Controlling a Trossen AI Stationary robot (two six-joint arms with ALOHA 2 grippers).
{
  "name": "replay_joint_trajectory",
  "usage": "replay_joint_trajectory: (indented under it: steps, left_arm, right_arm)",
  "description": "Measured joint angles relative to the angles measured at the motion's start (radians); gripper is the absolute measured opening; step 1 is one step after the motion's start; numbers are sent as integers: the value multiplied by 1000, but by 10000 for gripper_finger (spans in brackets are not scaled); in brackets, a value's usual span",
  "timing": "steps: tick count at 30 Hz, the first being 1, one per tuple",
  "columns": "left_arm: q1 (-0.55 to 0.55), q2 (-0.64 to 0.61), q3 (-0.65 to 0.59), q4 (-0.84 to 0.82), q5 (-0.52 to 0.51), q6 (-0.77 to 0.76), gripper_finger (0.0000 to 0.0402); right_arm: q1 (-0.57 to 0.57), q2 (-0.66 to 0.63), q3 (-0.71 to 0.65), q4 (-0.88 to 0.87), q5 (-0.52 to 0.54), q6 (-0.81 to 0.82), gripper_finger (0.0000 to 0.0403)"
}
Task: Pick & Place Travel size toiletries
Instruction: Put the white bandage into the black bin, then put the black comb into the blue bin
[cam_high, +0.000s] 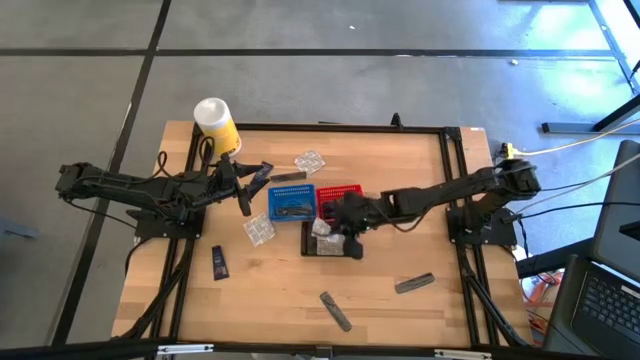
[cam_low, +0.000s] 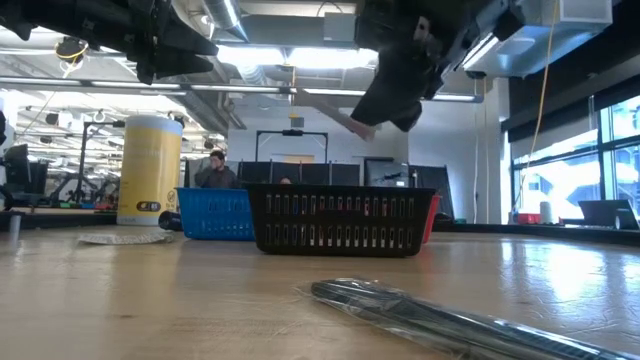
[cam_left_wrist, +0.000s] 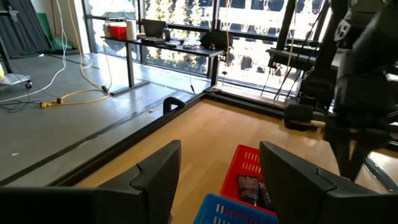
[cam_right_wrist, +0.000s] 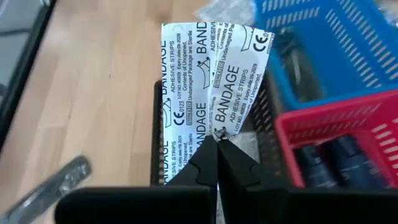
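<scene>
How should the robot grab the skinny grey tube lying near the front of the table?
Probably from straight above, pinching the grey tube across its narrow middle. It lies flat and slanted on bare wood, so the gripper should turn to straddle its width; nothing crowds it. The left gripper is open and free.

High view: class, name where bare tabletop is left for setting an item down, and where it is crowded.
Free: the wooden table's far right part, beyond the red mesh basket; the near left corner, beside the dark navy sachet. Crowded: the middle, around the blue mesh basket and black mesh basket.
</scene>
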Motion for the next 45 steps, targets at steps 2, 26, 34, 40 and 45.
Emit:
replay_joint_trajectory:
  steps: [2, 26, 34, 40, 45]
  left_arm:
    - [0, 0, 0, 0, 0, 0, 212]
    - [-1, 1, 0, 4, 0, -105, 212]
    - [0, 1, 0, 4, 0, -105, 212]
    - [-1, 1, 0, 4, 0, -105, 212]
    - [0, 1, 0, 4, 0, -105, 212]
  right_arm:
    - [28, 11, 0, -7, 15, 0, 0]
    - [83, 68, 0, -73, 31, 58, 24]
    - [82, 68, 0, -72, 97, 76, 106]
    - [82, 66, 0, -78, 92, 54, 160]
    - [105, 24, -1, -129, 112, 57, 173]
